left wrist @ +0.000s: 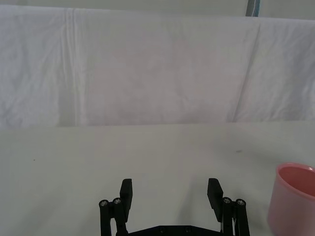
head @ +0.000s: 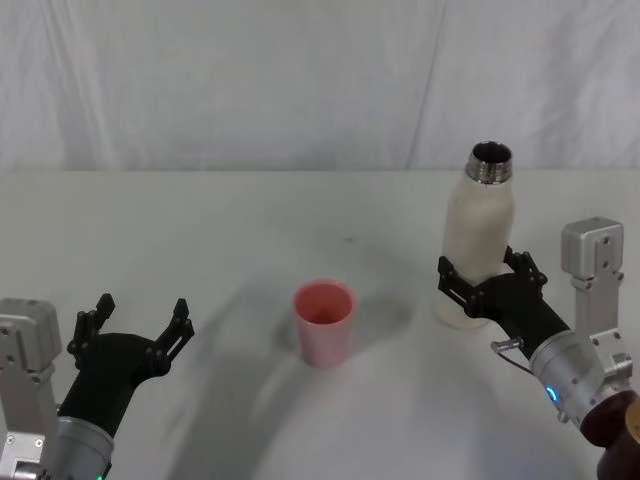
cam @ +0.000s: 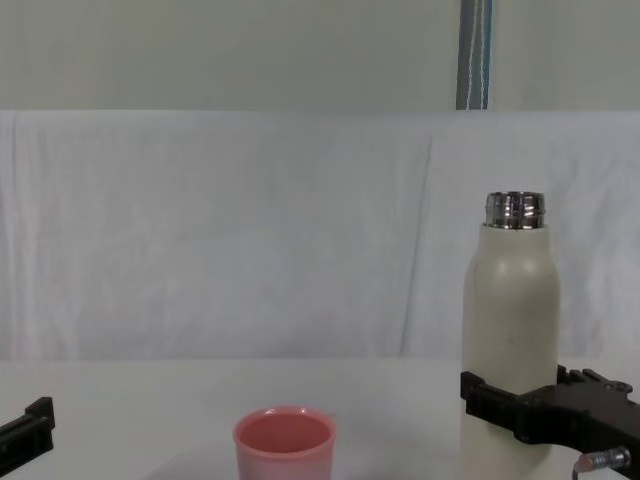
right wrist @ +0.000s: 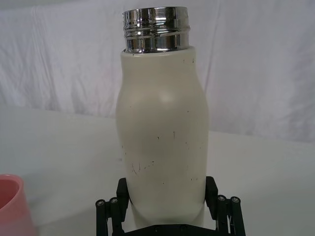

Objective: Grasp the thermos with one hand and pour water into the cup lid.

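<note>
- I am holding the right pincer [head: 487, 281] around the lower body of the thermos [head: 479, 243], right of centre in the head view; its fingers [right wrist: 211, 192] are sitting on either side of the wall, apparently touching, though I cannot confirm a firm clamp.
- The thermos is standing upright on the tabletop [head: 200, 230], uncapped, steel neck toward the upper right.
- The cup lid [head: 323, 322] is standing upright at lower centre, well apart from the thermos, toward the left of it.
- In my judgement the grip sits low; I am advising a firm squeeze before lifting, then a slow tilt with the neck directly above the cup lid's rim.
- The cup lid's interior is looking empty; whether the thermos holds water I cannot tell.
- The left pincer [head: 134, 322] is resting released at lower left, idle, holding nothing.
</note>
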